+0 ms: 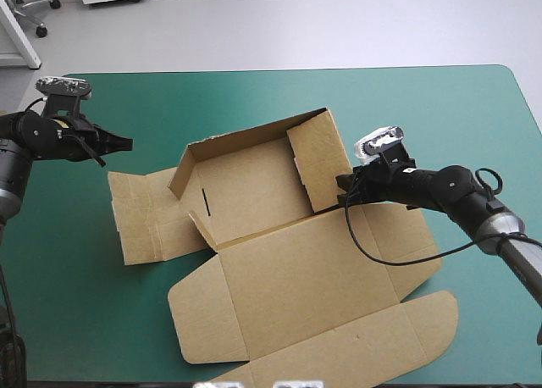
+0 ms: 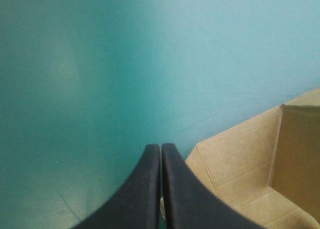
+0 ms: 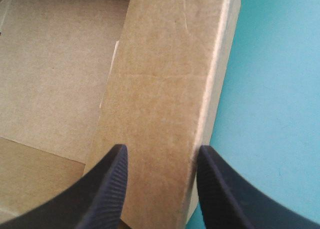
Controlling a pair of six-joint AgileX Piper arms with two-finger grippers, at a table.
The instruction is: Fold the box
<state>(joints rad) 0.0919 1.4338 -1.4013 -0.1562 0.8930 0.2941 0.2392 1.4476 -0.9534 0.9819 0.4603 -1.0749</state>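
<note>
Box (image 1: 296, 278) lies mid-table, walls partly raised. Right gripper (image 3: 160, 151) straddles the right wall (image 1: 320, 159), its 2 fingers wide, probably to press it upright. Left gripper (image 2: 161, 146), fingers together, hovers clear beside the left flap (image 1: 140, 214).

- Brown box (image 1: 288, 269) is lying mid-table on the teal-green cover (image 1: 474, 117), partly formed, open on top.
- Far wall and right side wall are standing raised around the tray floor.
- Left side panel is lying flat, spreading toward the table's left edge.
- Lid is lying flat toward the near edge, its flaps spreading out.
</note>
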